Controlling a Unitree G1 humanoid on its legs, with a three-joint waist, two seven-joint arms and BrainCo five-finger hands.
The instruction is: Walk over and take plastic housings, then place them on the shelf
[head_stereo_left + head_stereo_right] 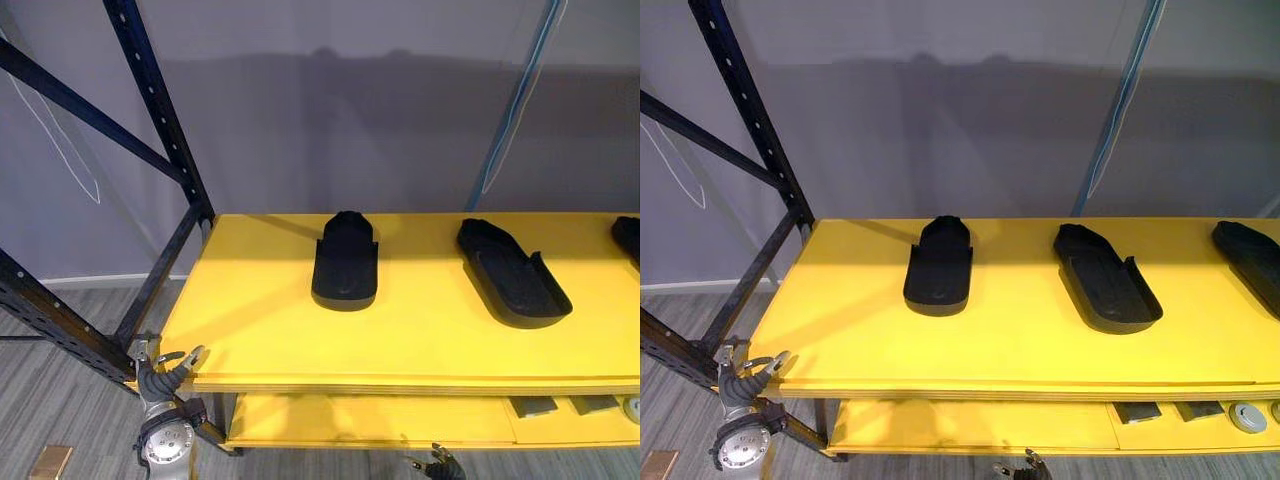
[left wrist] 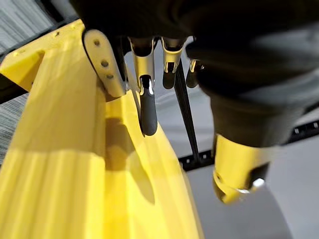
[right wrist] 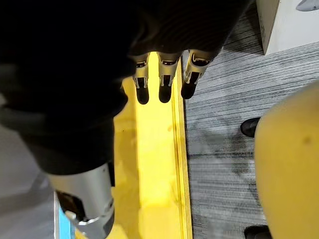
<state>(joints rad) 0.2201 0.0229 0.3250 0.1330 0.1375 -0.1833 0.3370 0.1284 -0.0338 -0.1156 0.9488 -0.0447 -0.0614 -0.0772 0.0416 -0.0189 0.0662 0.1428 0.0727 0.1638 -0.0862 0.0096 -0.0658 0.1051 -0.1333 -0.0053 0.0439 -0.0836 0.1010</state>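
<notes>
Three black plastic housings lie on the yellow top shelf board (image 1: pixel 260 330): one near the middle (image 1: pixel 345 262), a longer one to its right (image 1: pixel 512 272), and one cut off at the right edge (image 1: pixel 1250 255). My left hand (image 1: pixel 160 378) hangs below the shelf's front left corner, fingers (image 2: pixel 148 112) relaxed and holding nothing. My right hand (image 1: pixel 437 463) shows at the bottom edge, under the shelf front. In the right wrist view its fingers (image 3: pixel 164 79) are straight and empty, over the yellow board's edge.
A dark blue rack upright (image 1: pixel 160 110) with diagonal braces stands at the left. The lower yellow shelf (image 1: pixel 970 425) holds small grey blocks (image 1: pixel 1137 411) and a round part (image 1: pixel 1245 417). A flat brass-coloured plate is set in the floor. A person's shoes (image 3: pixel 249 127) stand nearby.
</notes>
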